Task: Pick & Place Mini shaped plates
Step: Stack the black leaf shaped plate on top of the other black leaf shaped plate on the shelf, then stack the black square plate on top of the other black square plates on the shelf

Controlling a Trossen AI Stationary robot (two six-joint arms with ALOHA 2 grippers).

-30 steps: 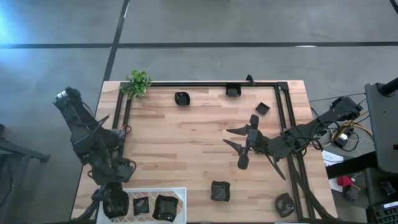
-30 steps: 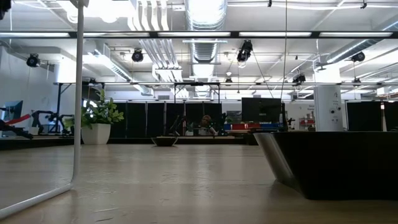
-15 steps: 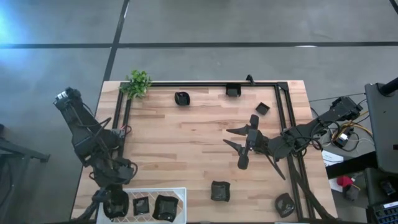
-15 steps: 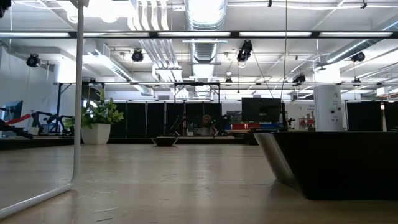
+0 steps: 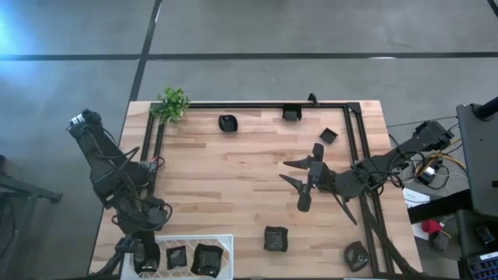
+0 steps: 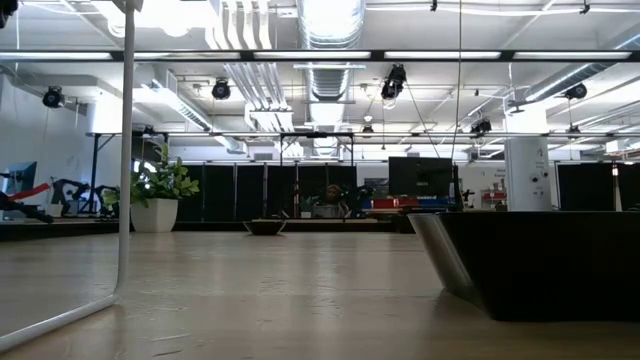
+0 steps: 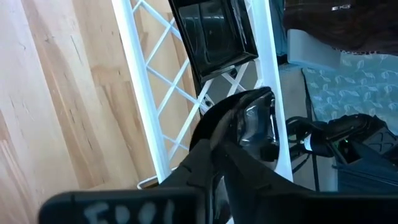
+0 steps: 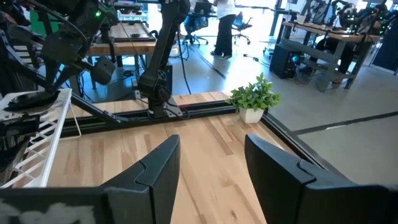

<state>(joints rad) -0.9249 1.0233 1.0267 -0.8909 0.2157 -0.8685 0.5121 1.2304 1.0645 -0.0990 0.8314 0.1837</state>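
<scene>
At the bench's [image 5: 233,179] near-left corner the left pincer [image 7: 245,134] is opening to release a glossy mini plate [image 7: 256,124] over the white wire rack [image 5: 226,241], likely to set it beside two plates [image 5: 204,258] already there. Five loose plates [image 5: 275,238] lie rightward. The right pincer [image 5: 292,172] hovers mid-bench, fingers partly open, waiting.

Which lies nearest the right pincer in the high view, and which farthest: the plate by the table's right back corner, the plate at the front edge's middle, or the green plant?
From the right pincer:
1. Plate near the right back corner, just behind it.
2. Plate at the front edge, toward the table's front.
3. Green plant, far back-left corner.
</scene>
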